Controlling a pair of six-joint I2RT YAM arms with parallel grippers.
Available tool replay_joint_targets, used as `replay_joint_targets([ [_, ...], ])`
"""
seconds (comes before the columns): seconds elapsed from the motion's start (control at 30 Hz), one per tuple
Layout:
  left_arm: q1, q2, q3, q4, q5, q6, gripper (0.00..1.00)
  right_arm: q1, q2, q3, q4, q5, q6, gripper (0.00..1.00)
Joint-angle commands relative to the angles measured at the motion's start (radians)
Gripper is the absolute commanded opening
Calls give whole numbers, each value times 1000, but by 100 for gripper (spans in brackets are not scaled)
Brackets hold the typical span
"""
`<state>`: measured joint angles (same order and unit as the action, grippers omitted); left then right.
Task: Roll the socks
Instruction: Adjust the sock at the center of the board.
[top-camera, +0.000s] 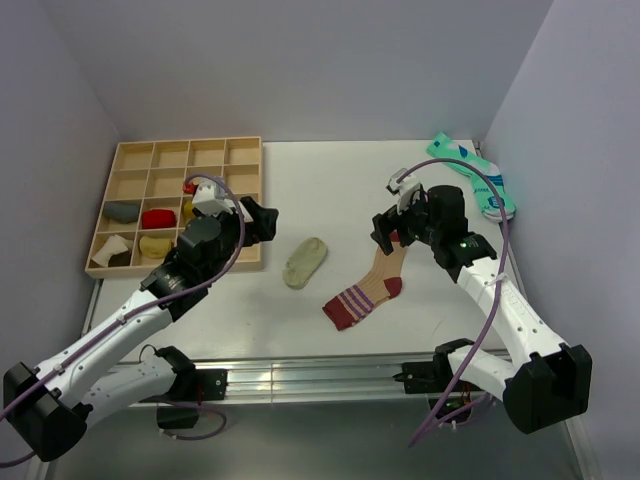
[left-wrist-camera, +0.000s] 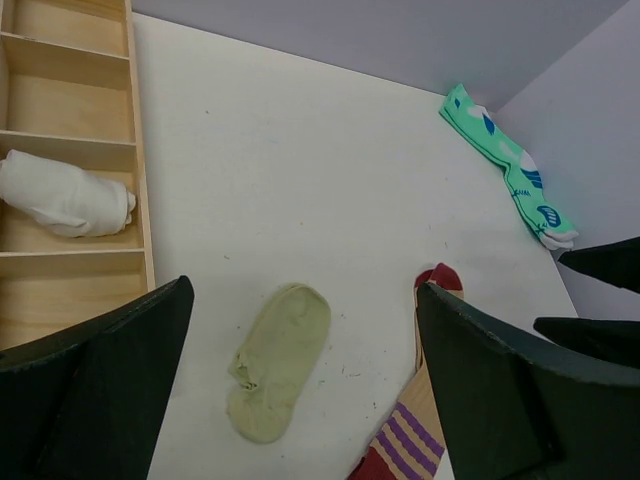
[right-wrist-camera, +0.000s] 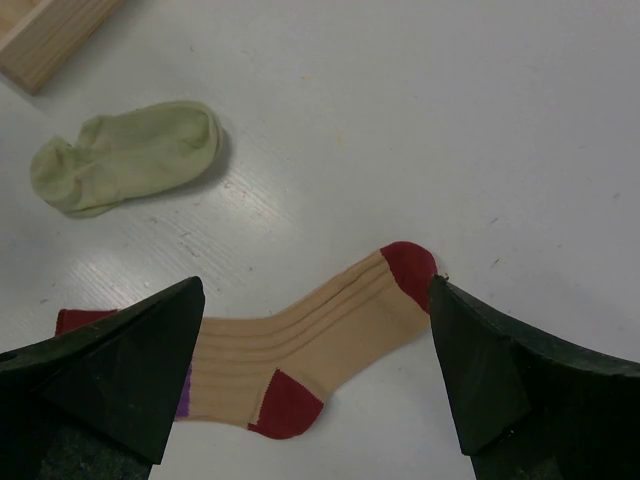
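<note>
Top external: one tan sock (top-camera: 368, 290), one olive sock (top-camera: 305, 261); left gripper (top-camera: 264, 222), right gripper (top-camera: 393, 238) both spread.

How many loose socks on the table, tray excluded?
3: olive sock in the middle, tan sock just right of it, teal sock in the far right corner, possibly a stacked pair.

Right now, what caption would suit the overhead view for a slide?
Left gripper and right gripper, both open, poised near a tan sock and an olive sock lying unrolled beside a wooden tray.
</note>
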<state>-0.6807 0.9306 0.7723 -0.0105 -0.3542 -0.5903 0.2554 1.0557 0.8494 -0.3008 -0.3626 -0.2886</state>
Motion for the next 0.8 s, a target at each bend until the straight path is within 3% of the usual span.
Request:
replay_joint_targets([
  [0.0, 4, 8, 5, 37, 23, 10, 99, 4, -28, 11, 19, 10, 9, 100],
  [0.53, 4, 10, -1, 35, 27, 17, 99, 7, 23, 60, -34, 4, 6, 95],
  [0.67, 4, 19, 16, 23, 20, 17, 100, 36, 50, 80, -54, 10, -9, 90],
  [0.77, 7, 17, 22, 15, 0, -2, 100, 113, 93, 99, -67, 42, -20, 79],
])
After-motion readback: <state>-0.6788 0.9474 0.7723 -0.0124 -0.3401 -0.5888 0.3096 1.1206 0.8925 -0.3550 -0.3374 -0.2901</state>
